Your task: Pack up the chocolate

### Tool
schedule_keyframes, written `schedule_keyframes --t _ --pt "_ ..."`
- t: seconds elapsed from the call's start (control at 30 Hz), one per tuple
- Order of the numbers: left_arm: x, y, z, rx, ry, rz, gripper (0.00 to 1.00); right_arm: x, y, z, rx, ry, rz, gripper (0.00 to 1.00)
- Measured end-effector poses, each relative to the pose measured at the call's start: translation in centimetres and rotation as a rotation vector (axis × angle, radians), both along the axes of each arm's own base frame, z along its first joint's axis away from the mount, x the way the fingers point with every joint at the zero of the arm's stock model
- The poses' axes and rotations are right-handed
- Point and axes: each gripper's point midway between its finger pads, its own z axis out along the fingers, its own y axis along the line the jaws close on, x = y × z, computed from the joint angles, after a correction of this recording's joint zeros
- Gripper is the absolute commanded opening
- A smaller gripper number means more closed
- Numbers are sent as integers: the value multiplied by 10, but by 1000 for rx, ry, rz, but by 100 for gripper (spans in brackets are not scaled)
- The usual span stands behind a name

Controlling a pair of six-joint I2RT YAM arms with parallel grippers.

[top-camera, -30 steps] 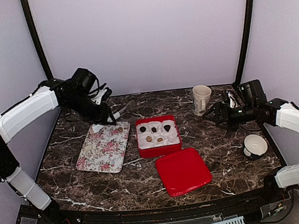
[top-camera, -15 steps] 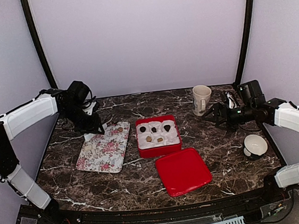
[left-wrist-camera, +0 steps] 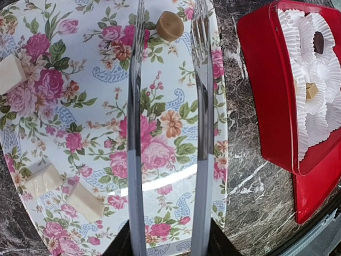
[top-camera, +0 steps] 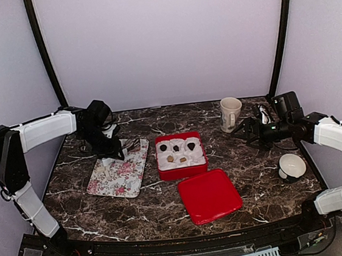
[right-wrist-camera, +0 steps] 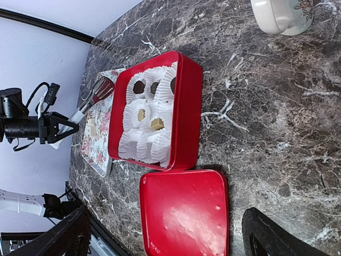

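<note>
The red box (top-camera: 200, 160) holds several chocolates (top-camera: 175, 148), dark and tan, in white paper cups; it also shows in the right wrist view (right-wrist-camera: 186, 106). A round tan chocolate (left-wrist-camera: 170, 25) lies at the far end of the floral tray (left-wrist-camera: 80, 122), with three pale rectangular pieces (left-wrist-camera: 45, 178) on the tray too. My left gripper (left-wrist-camera: 167, 242) is shut on metal tongs (left-wrist-camera: 136, 133). The tongs' two blades reach over the tray, spread apart, with the tan chocolate between them near the tips. My right gripper (right-wrist-camera: 170, 240) is open and empty, hovering over the table's right side.
The red lid (top-camera: 210, 195) lies flat in front of the box. A cream mug (top-camera: 231, 114) stands at the back right. A white bowl (top-camera: 292, 166) sits at the right edge. The floral tray (top-camera: 117, 170) lies left of the box.
My left arm pulled back and dropped lower, then brought the tongs forward over the tray's far end, around the tan chocolate. The right arm has not moved.
</note>
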Motion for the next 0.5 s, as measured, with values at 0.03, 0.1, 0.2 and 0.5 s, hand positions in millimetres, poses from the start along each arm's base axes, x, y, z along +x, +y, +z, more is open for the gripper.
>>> schedule_keyframes --t 0.03,0.1,0.2,0.5 --pt "0 0 -2 1 2 -2 38 0 0 0 0 0 0 100" --pt "1 -1 -5 3 6 -5 38 0 0 0 0 0 0 100" --pt "3 -2 -10 6 11 -10 38 0 0 0 0 0 -1 100" --pt "5 -3 -21 17 25 -26 28 0 0 0 0 1 -1 100"
